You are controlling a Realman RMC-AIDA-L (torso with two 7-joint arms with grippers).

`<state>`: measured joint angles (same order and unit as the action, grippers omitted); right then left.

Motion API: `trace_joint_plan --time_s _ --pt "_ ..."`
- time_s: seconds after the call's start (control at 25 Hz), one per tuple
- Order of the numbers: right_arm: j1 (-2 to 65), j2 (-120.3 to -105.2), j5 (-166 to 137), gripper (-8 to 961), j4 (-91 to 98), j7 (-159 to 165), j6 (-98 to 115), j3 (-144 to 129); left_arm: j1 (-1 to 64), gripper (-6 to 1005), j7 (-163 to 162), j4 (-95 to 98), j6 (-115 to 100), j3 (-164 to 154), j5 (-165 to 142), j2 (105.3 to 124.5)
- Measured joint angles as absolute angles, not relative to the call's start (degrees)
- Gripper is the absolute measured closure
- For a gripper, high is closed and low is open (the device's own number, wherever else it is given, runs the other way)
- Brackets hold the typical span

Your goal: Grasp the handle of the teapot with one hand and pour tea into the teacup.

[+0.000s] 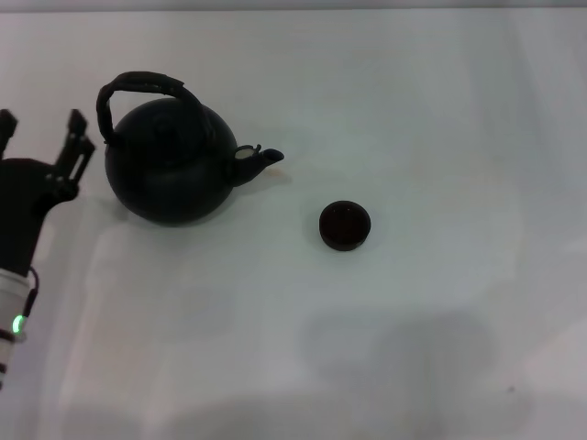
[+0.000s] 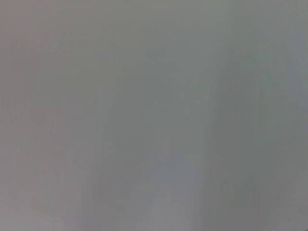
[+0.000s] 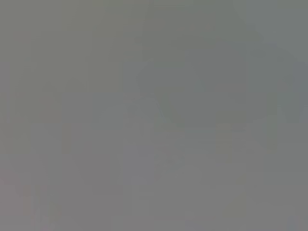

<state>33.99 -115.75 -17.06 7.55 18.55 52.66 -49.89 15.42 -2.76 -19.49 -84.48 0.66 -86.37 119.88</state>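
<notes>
In the head view the black round-bellied teapot (image 1: 171,167) stands upright on the white table at the left, its stubby spout pointing right. Its rough dark arched handle (image 1: 139,87) rises over the lid. The tiny black teacup (image 1: 345,225) sits to the right of the spout, apart from the pot. My left gripper (image 1: 43,128) is at the far left edge, just left of the teapot and apart from it, fingers spread open and empty. My right gripper is out of view. Both wrist views show only plain grey surface.
The white table (image 1: 413,348) stretches around the pot and cup. A soft shadow lies on it at the front right. No other objects show.
</notes>
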Motion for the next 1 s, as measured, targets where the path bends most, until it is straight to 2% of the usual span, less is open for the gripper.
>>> trace_joint_plan --time_s 0.12,0.4,1.0 --pt "33.94 -115.75 -17.06 121 7.55 18.79 52.45 -51.90 14.37 147 -6.86 -17.54 -86.12 0.81 -86.15 119.84" --pt "33.57 -115.87 -17.05 121 7.27 21.17 52.36 -58.10 14.20 149 -7.99 -14.39 -89.11 1.55 -77.95 119.56" --pt "30.13 -116.13 -16.83 121 6.76 26.39 53.19 -63.86 22.84 154 -8.92 -7.47 -79.49 2.21 -63.16 119.02"
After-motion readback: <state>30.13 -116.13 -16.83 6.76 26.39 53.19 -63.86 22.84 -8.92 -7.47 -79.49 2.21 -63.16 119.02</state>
